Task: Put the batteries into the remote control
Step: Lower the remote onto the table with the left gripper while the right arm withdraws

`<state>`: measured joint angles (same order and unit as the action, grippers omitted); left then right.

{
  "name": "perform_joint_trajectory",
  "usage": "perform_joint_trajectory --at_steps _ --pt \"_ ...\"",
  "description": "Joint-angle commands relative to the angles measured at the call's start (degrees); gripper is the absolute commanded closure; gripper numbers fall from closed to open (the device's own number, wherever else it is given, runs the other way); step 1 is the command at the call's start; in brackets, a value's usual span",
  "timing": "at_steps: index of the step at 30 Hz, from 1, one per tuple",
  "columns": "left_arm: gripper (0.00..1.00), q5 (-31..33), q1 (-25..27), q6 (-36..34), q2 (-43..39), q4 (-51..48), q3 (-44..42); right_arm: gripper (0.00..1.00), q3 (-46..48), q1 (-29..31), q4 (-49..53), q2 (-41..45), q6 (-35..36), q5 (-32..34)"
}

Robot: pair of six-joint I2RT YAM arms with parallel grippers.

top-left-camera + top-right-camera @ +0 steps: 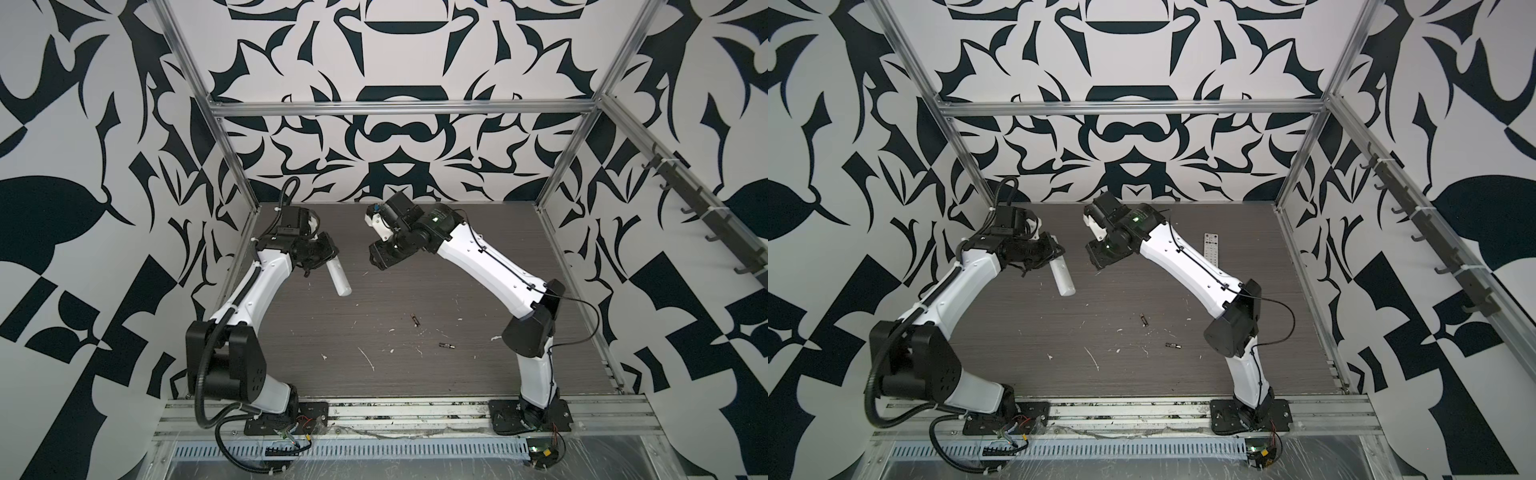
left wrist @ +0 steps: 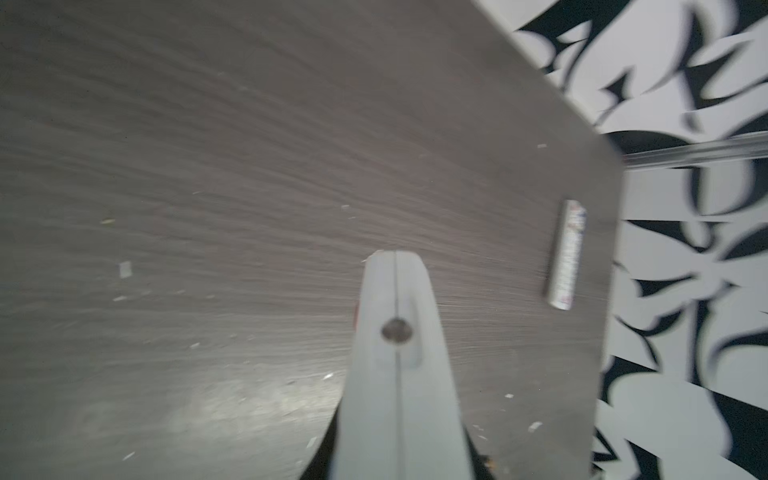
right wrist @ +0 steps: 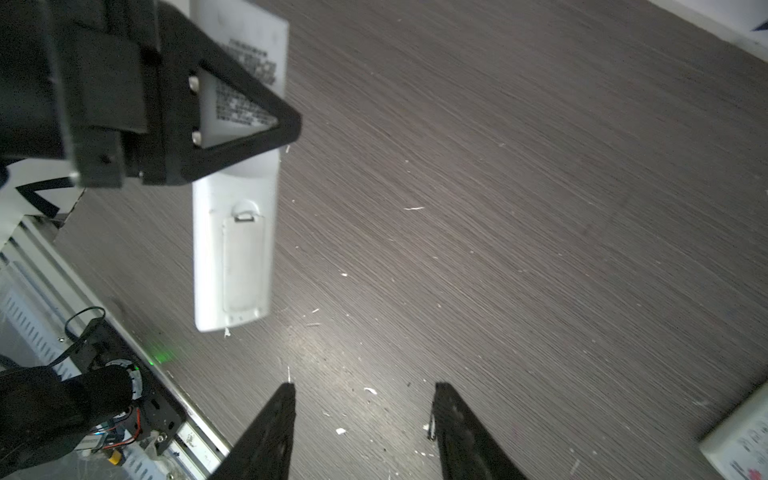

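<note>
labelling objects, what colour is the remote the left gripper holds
White remote, clearest in the right wrist view.

White arms (image 1: 268, 272), black joints (image 1: 226, 357) (cabled).

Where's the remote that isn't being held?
In a top view the loose remote lies flat on the table's far right part, just behind the right arm.

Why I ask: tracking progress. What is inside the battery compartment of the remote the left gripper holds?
Nothing inside shows. The remote turns its back to the right wrist view with the battery cover in place, hiding the compartment. Two batteries lie loose on the table.
</note>
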<state>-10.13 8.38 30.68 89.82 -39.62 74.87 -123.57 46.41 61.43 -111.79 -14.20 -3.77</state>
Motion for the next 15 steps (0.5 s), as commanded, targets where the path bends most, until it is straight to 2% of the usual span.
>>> perform_joint_trajectory --at_steps 1,9,11,15 --pt "1.00 13.96 0.14 -6.45 7.13 -17.20 6.15 0.42 5.23 -2.27 -4.74 7.50 -0.06 1.13" --pt "1.00 29.33 3.62 -10.36 26.26 -26.86 21.99 0.38 24.22 -8.71 -14.91 19.85 -1.91 -2.79" --pt "1.00 33.34 4.85 -10.38 30.68 -29.61 26.13 0.38 27.39 -10.82 -16.19 21.95 -2.01 -4.15" --pt "1.00 37.55 6.37 -10.03 38.04 -33.77 33.69 0.37 31.62 -14.29 -17.46 25.11 -1.53 -6.44"
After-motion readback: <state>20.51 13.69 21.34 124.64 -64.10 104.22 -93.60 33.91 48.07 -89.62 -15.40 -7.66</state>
